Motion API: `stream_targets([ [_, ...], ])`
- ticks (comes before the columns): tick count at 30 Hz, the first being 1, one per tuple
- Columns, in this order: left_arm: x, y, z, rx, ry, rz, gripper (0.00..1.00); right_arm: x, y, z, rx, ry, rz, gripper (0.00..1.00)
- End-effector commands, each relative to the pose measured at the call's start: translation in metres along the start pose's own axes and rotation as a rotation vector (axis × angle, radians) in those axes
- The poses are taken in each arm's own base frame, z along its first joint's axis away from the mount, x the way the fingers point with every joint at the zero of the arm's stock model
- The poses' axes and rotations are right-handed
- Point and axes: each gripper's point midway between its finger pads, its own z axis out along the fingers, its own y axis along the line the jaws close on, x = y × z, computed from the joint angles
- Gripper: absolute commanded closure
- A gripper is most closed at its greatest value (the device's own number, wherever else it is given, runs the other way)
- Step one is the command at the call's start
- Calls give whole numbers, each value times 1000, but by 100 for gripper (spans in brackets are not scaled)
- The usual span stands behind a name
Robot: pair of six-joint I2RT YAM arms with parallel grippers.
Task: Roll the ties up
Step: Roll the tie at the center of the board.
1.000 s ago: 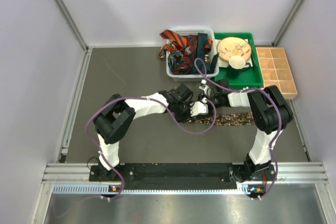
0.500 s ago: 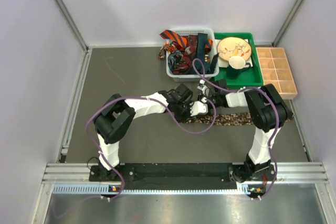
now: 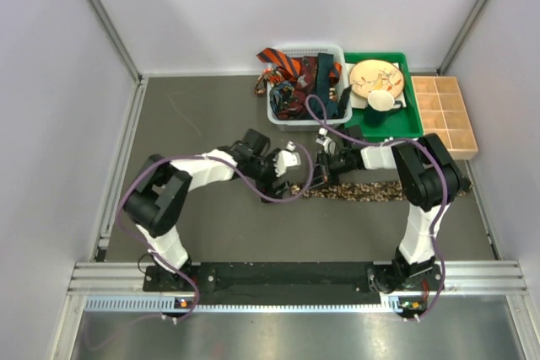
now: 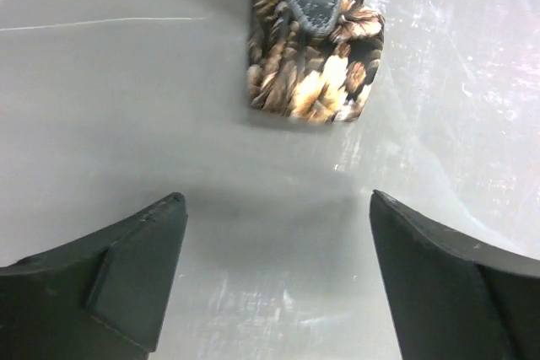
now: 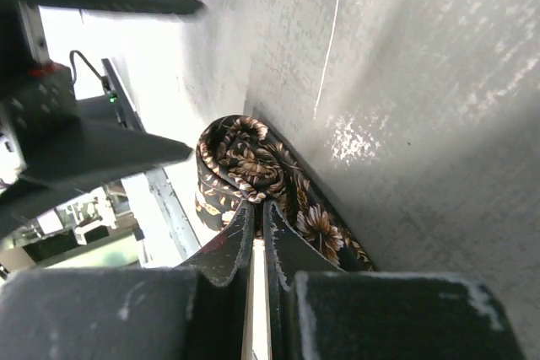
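The left hand (image 3: 284, 173) is wide open with nothing in it. In its own wrist view (image 4: 274, 198) the two dark fingers (image 4: 135, 280) sit low in the corners with just bare grey surface (image 3: 211, 115) between them. The speckled tie (image 4: 314, 73) is a bit ahead of those fingers, not touching them. You can see its rolled-up end lying on the surface, and the top of it is cut off by the frame edge.

From above, the rest of that tie (image 3: 363, 191) runs flat as a long strip off to the right, towards the right arm's base side. The rolled end is pretty much lost under the two wrists there, so I can't make it out.

The right hand (image 3: 327, 166) is closed. In its wrist view (image 5: 257, 208) the fingers are pressed together with the tips right up against the roll (image 5: 245, 162). I honestly can't tell whether any fabric is pinched between them.

Further back, the other ties (image 3: 295, 69) are piled in a white basket (image 3: 278, 117), some spilling over its left rim. The patterns are too small to sort out apart from an orange-and-black striped one. A green tray (image 3: 409, 128) sits just to the right of the basket.
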Motion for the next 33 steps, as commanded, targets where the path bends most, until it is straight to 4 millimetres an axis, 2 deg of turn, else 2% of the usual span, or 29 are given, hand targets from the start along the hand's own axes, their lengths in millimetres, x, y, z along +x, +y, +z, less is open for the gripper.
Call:
stream_targets([
  [1, -45, -20, -17, 95, -289, 86, 4, 3, -33, 7, 143, 4, -53, 100],
  [6, -62, -16, -3, 91, -443, 85, 1, 5, -32, 7, 131, 13, -53, 100],
  [9, -60, -15, 10, 85, -459, 69, 2, 7, -33, 6, 134, 20, -50, 100],
  [16, -56, -11, 35, 53, -457, 87, 13, 6, -30, 6, 122, 23, -58, 100],
  [20, -56, -13, 42, 26, -441, 125, 20, 6, -26, 6, 101, 29, -52, 100],
  [27, -46, -15, 47, -4, -379, 182, 45, 9, -23, 6, 85, 40, -43, 100],
  [28, -46, -15, 46, -4, -375, 189, 54, 9, -23, 6, 85, 42, -43, 100],
  [30, -39, -15, 48, -10, -349, 184, 63, 7, -18, 5, 72, 42, -48, 100],
  [31, -38, -15, 47, -12, -341, 179, 73, 8, -13, 3, 57, 47, -43, 100],
  [33, -33, -13, 48, -23, -318, 170, 79, 3, -1, -3, 42, 38, -68, 100],
])
